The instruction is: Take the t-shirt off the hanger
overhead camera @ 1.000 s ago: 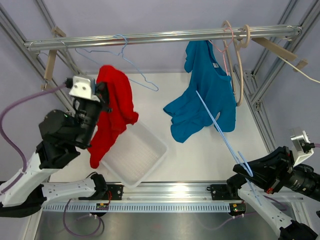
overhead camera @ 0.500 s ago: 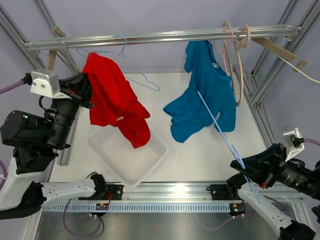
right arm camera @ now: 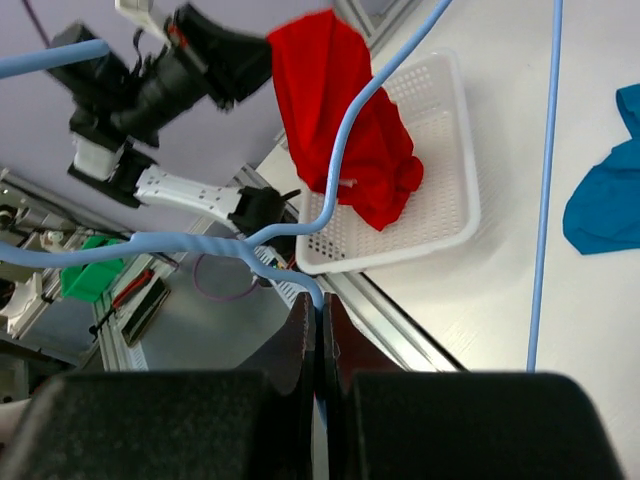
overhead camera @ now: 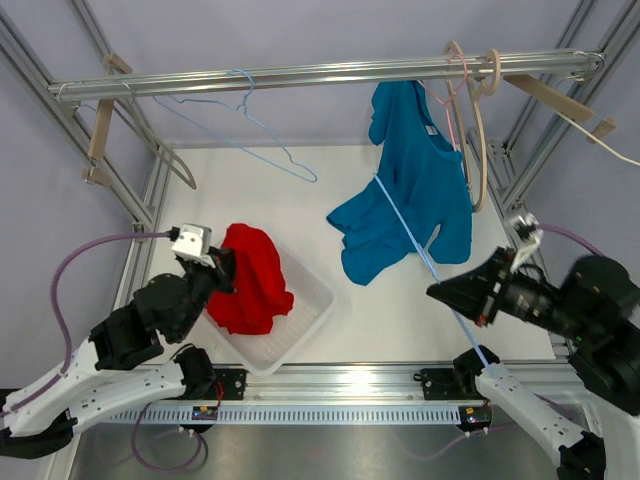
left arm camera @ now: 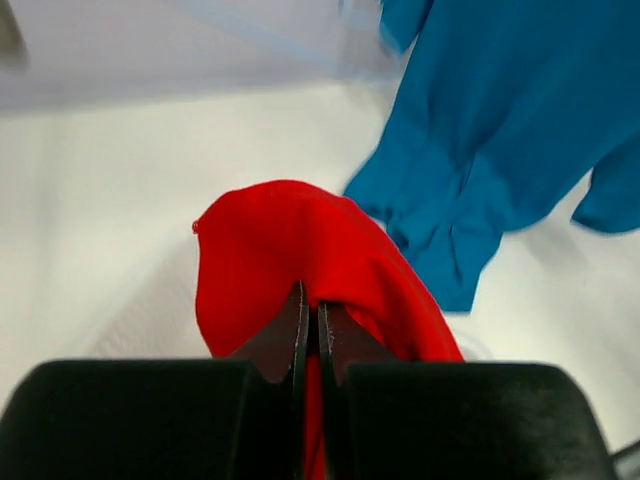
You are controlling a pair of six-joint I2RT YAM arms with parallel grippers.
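Observation:
The red t-shirt point(overhead camera: 255, 285) is off the hanger and bunched over the white basket point(overhead camera: 322, 303) at the near left. My left gripper point(overhead camera: 225, 268) is shut on its fabric; in the left wrist view the cloth point(left arm camera: 290, 250) drapes over the fingertips point(left arm camera: 310, 302). My right gripper point(overhead camera: 437, 292), near the table's right front, is shut on the bare light-blue wire hanger point(overhead camera: 408, 232). The right wrist view shows the jaws point(right arm camera: 318, 306) pinching that hanger point(right arm camera: 345, 140) just below its hook, with the red t-shirt point(right arm camera: 340, 100) and basket point(right arm camera: 440, 205) beyond.
A blue t-shirt point(overhead camera: 420, 200) hangs from the rail point(overhead camera: 300, 75) at the right, beside wooden hangers point(overhead camera: 478, 110). Another light-blue wire hanger point(overhead camera: 245, 120) hangs on the rail's left part. Frame posts stand at both sides.
The left arm has come down from near the rail, lowering the red t-shirt onto the basket. The right arm has swung slightly down and inward, carrying the hanger.

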